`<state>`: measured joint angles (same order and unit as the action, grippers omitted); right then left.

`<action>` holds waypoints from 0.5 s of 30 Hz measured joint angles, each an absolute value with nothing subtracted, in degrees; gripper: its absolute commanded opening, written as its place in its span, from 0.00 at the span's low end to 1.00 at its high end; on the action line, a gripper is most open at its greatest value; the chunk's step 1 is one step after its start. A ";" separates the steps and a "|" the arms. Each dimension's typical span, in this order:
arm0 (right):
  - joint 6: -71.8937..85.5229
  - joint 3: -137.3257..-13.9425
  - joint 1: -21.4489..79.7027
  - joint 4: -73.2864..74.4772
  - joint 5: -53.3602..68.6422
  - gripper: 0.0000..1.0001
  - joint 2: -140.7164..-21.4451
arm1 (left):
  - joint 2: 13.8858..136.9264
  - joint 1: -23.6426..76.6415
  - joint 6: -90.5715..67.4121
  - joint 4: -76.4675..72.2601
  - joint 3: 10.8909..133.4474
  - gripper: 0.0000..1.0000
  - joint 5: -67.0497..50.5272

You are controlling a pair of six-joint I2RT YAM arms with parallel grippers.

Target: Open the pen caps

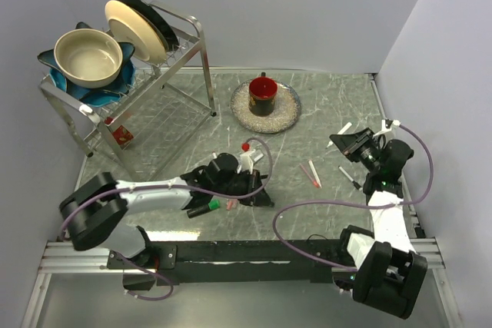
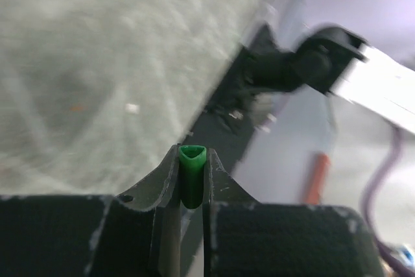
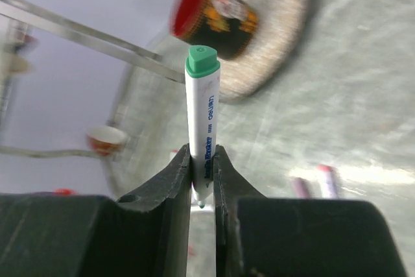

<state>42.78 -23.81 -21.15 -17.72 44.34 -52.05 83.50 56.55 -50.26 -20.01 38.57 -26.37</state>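
Observation:
My left gripper [image 2: 192, 157] is shut on a small green pen cap [image 2: 192, 186], which stands upright between the fingers with its open end showing. In the top view this gripper [image 1: 261, 196] hangs low over the table's middle. My right gripper [image 3: 202, 158] is shut on a slim white pen [image 3: 202, 108] with a green end plug [image 3: 201, 61]. The pen's bare green tip sits down between the jaws. In the top view the right gripper [image 1: 346, 142] is at the right with the white pen [image 1: 343, 130] sticking out.
A white pen with a red cap [image 1: 246, 153], a reddish pen [image 1: 312, 174] and a black pen [image 1: 350, 177] lie on the table. Small red [image 1: 216, 205] pieces and a black marker [image 1: 201, 210] with a green cap lie by the left arm. A red mug [image 1: 263, 96] stands on a plate [image 1: 289, 110]. A dish rack [image 1: 146, 113] stands at the left.

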 measured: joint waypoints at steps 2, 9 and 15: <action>36.51 -26.22 -20.47 -12.69 42.41 0.00 -54.11 | 80.55 56.55 -48.71 -15.57 38.54 0.01 -21.15; 18.13 -38.35 -14.55 4.40 35.48 0.00 -65.08 | 76.73 56.42 -44.77 -0.43 38.13 0.02 -3.46; 5.39 -44.64 -6.85 15.20 27.44 0.00 -70.76 | 77.82 56.45 -43.05 5.65 37.58 0.04 1.69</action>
